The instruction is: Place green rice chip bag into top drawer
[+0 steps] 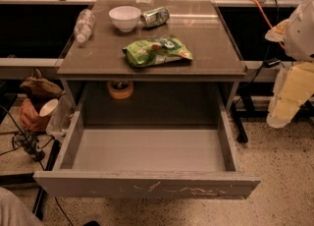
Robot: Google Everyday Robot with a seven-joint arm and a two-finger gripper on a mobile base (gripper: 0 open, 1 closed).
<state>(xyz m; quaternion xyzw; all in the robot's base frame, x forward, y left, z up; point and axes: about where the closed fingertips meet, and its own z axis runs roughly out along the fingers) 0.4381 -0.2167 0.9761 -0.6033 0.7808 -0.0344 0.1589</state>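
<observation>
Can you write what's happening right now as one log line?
green rice chip bag: lying on cabinet top | top drawer: open, bag not inside | tool: beside cabinet, apart from bag

The robot's arm [295, 86] shows only at the far right edge, well clear of the desk [216, 48]. A rounded white upper joint [302, 28] sits near the top of the view. Below it a pale cream segment slopes down and to the left. The pincer [277, 117] is at the upper end of that segment, hanging beside the desk's right side and pointing toward the floor.
</observation>
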